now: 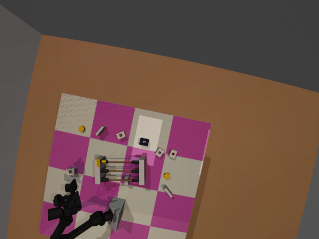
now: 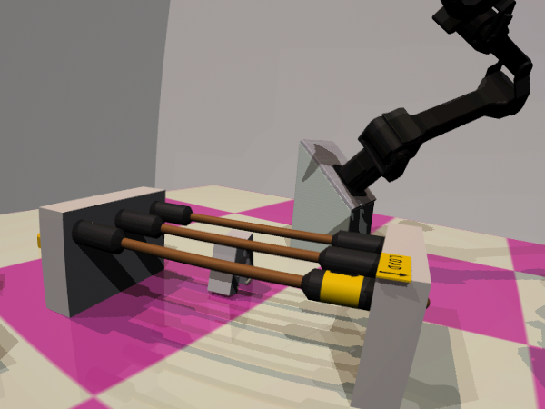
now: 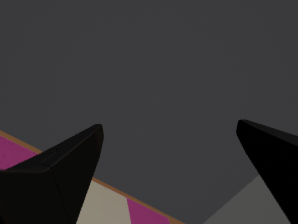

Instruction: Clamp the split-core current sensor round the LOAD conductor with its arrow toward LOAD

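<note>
Well apart from the sensor (image 1: 127, 178) on the rack's near conductor, the hand (image 3: 170, 131) hangs wide open, empty

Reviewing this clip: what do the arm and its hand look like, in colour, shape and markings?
The arm is matt black all over, built of blocky, angular links with thicker joints. No cables, labels or markings show on it. It springs from a grey wedge-shaped block. The hand has two plain black fingers tapering to blunt points.
</note>
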Robot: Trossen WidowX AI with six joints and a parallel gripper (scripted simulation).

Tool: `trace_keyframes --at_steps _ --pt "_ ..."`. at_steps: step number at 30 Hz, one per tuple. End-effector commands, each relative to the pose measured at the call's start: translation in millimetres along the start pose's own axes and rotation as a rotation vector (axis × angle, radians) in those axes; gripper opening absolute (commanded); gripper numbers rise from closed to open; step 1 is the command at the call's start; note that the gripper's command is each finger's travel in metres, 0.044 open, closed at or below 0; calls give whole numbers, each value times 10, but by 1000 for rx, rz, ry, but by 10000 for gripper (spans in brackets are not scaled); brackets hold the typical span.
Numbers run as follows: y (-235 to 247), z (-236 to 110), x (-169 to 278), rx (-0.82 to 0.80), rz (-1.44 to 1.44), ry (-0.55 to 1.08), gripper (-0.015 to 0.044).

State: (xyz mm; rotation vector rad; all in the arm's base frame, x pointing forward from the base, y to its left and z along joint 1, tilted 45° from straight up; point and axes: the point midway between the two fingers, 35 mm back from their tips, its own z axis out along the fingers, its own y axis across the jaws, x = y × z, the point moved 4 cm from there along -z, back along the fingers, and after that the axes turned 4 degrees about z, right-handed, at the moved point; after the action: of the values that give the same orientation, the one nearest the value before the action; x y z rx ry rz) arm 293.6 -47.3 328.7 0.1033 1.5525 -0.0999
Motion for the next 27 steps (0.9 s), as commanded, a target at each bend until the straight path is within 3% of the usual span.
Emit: trace_keyframes --at_steps 1,7,15,21,27 --pt "378 -198 63 -108 59 -26 440" --pt "483 -185 139 -163 54 21 440" --pt "845 128 890 -575 24 585 440" --pt "1044 104 1264 -923 267 965 440" --pt "1076 101 1300 -996 366 1035 440"
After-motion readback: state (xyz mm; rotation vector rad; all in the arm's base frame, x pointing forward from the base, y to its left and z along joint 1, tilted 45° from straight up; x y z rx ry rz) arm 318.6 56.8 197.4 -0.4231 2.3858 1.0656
